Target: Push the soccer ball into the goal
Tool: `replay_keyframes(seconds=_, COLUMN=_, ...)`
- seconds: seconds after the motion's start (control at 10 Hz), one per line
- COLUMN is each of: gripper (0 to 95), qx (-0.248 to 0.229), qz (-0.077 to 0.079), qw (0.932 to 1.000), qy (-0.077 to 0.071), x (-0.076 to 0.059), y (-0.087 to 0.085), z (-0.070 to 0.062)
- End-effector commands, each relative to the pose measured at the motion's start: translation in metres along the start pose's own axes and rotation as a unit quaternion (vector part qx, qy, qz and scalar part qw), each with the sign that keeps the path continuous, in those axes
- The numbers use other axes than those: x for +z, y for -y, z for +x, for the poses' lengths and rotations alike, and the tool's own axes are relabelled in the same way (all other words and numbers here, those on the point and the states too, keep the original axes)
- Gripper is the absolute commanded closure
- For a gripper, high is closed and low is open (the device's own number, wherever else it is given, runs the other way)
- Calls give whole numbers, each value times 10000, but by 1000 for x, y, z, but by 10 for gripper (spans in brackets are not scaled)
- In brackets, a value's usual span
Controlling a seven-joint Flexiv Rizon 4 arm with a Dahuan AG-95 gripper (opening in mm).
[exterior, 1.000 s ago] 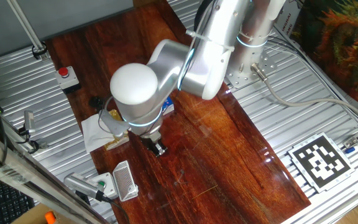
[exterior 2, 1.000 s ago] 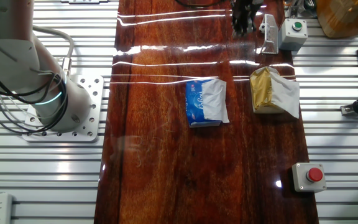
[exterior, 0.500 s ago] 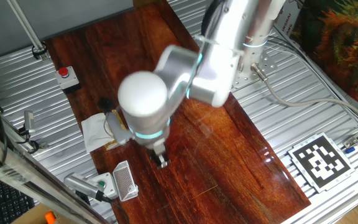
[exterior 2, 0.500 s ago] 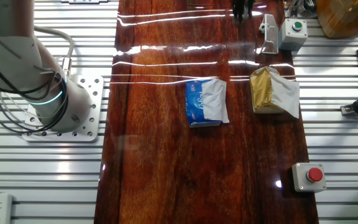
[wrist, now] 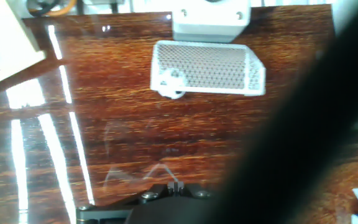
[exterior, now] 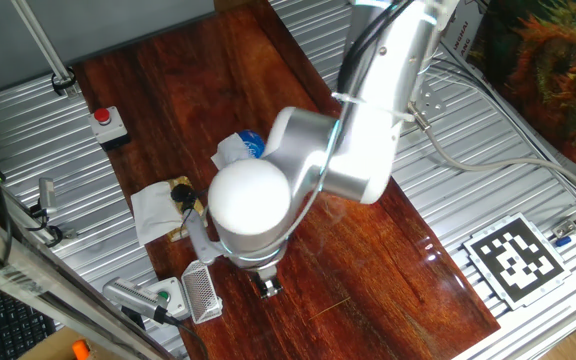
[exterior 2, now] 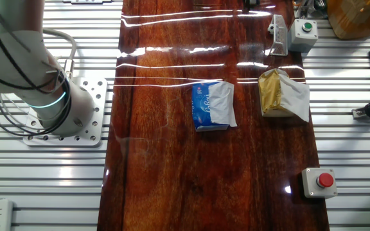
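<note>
One soccer ball (wrist: 172, 83) touching goal (wrist: 207, 68), well ahead of gripper (exterior: 268, 287); jaw state indiscernible.

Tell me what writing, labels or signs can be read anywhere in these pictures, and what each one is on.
No text can be read for sure.
Blue tissue pack: pale script on the wrapper, too small and blurred to read.
Black-and-white square marker: a coded pattern, not letters.
White box behind the arm: dark print, too small to read.
Goal, soccer ball, red button, green button: no writing visible.
</note>
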State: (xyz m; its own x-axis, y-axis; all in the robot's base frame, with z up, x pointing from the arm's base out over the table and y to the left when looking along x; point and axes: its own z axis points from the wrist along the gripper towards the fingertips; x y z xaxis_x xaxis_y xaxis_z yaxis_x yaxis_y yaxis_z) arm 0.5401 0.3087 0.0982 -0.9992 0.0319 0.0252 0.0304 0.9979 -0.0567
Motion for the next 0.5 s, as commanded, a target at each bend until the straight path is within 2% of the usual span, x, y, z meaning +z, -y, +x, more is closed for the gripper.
replay_keyframes(seconds=0.1, gripper=950, qx=-328, qz=-83, qw=9994, qy=-10, x=-2, y=-10, z=-1)
replay_keyframes(seconds=0.3, gripper=950, qx=-397, qz=-92, qw=9992, qy=-24, x=2, y=-20, z=-4)
replay_keyframes(seconds=0.5, gripper=950, qx=-437, qz=-81, qw=9990, qy=-5, x=2, y=-24, z=-1)
